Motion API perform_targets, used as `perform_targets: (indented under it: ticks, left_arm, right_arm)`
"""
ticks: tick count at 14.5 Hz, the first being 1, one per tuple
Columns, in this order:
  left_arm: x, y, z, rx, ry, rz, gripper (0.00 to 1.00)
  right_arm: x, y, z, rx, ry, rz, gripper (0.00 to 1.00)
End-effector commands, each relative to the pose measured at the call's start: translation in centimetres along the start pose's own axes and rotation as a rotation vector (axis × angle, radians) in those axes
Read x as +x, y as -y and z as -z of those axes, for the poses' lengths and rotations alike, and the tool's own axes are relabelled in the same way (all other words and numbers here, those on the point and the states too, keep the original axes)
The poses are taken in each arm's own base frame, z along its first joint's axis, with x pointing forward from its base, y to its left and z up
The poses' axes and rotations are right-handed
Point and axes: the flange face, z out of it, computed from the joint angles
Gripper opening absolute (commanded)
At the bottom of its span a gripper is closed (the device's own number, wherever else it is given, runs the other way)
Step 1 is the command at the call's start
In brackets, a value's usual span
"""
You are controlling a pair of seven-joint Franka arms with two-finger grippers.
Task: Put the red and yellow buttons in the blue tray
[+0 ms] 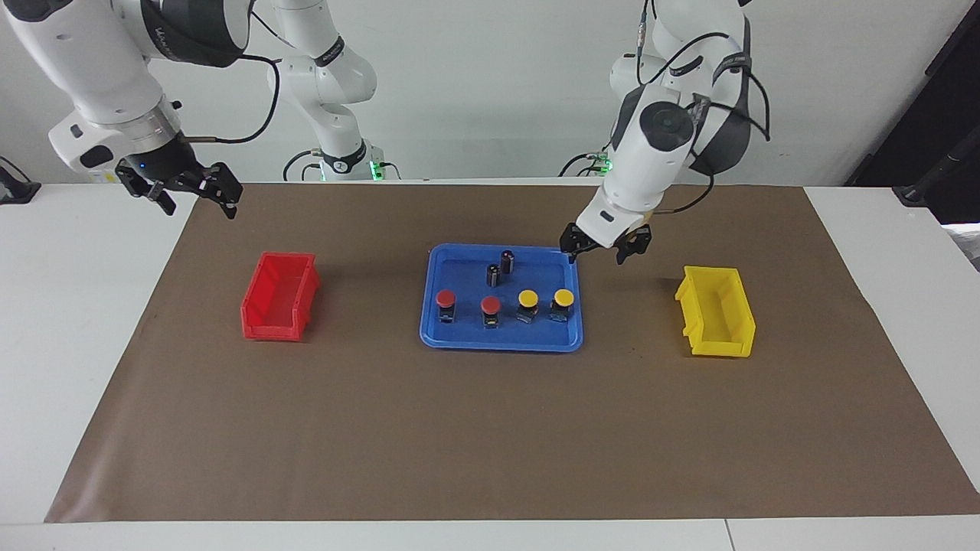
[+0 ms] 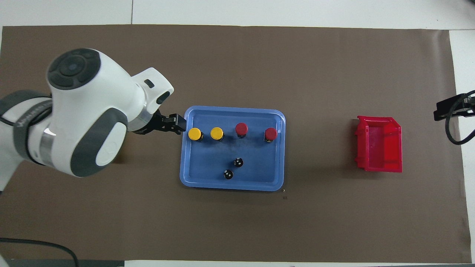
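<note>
Left gripper point(image 1: 603, 251) mine, fingers spread, holding nothing, raised over brown mat point(image 1: 490, 428) by blue tray point(image 1: 501, 341) corner at left arm's end. Right gripper point(image 1: 187, 193) open, waiting over mat edge at right arm's end. White table point(image 1: 76, 306), pale wall. Tray holds row: two yellow buttons point(image 1: 563, 298) point(image 1: 527, 298), two red buttons point(image 1: 491, 305) point(image 1: 445, 298); two dark cylinders point(image 1: 507, 261) nearer robots. Red bin point(image 1: 279, 298), yellow bin point(image 1: 716, 312) flank tray.

Facing high from across, overhead steeply down from the robots' end, sharing the blue tray point(image 1: 501, 338).
</note>
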Motion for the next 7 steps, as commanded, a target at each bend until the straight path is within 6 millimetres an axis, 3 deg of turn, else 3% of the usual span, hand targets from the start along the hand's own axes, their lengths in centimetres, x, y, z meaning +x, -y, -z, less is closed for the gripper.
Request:
perform_targets:
  ticks: [1, 4, 7]
  left_arm:
    - [-1.3, 7.0, 5.8, -0.019, -0.020, -0.070, 1.00]
    - [-2.7, 11.9, 10.3, 0.115, -0.019, -0.129, 1.00]
    - [-2.9, 16.5, 12.1, 0.119, -0.009, -0.144, 1.00]
  right_arm:
    - [-0.5, 0.0, 0.1, -0.001, 0.010, 0.019, 1.00]
    - [-0.5, 0.0, 0.1, -0.001, 0.011, 0.019, 1.00]
    - [-0.5, 0.1, 0.1, -0.001, 0.011, 0.020, 1.00]
